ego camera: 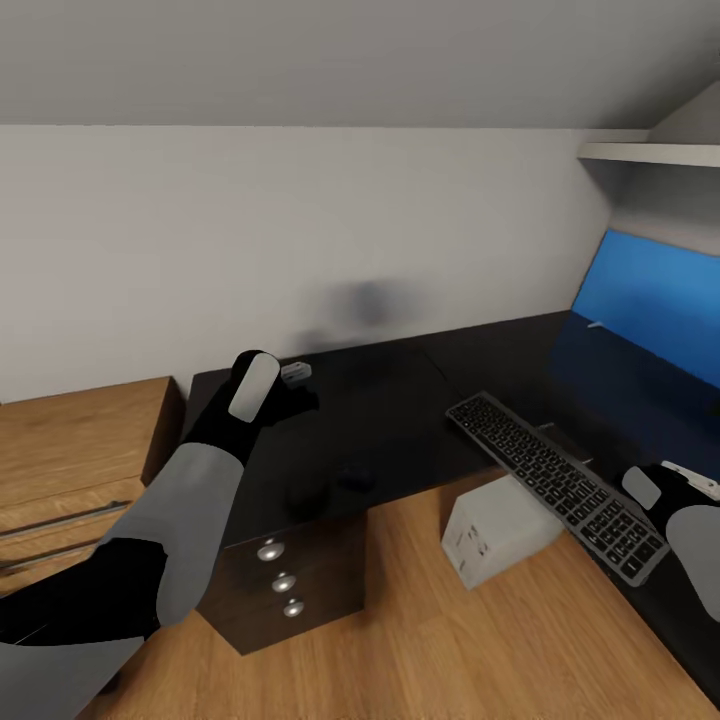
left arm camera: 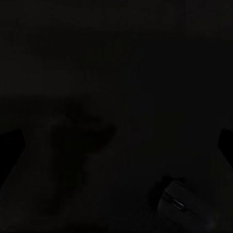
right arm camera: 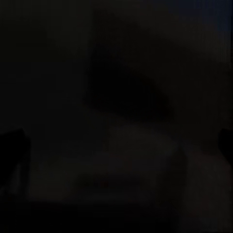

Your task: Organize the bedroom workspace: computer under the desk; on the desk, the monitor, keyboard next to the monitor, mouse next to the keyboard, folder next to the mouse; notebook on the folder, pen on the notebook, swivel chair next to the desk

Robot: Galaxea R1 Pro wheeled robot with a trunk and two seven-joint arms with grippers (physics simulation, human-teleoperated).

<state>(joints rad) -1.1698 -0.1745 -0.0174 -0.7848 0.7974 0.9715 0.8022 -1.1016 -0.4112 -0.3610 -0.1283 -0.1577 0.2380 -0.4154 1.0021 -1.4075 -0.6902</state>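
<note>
Head view: the left gripper (ego camera: 300, 385) hovers over the back-left part of the glossy black tabletop (ego camera: 400, 400), with the small black mouse (ego camera: 352, 481) lying nearer the front edge, well apart from its fingers. Whether those fingers are spread or clenched I cannot tell. The keyboard (ego camera: 560, 482) lies diagonally near the right gripper (ego camera: 700, 485), whose fingers' state is also unclear. Beneath the tabletop stands the light grey computer (ego camera: 495, 528).

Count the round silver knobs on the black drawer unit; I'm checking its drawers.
3 round silver knobs: top, middle and bottom, stacked down the front of the black drawer unit under the glossy black desk. The left arm may hide others.
</note>
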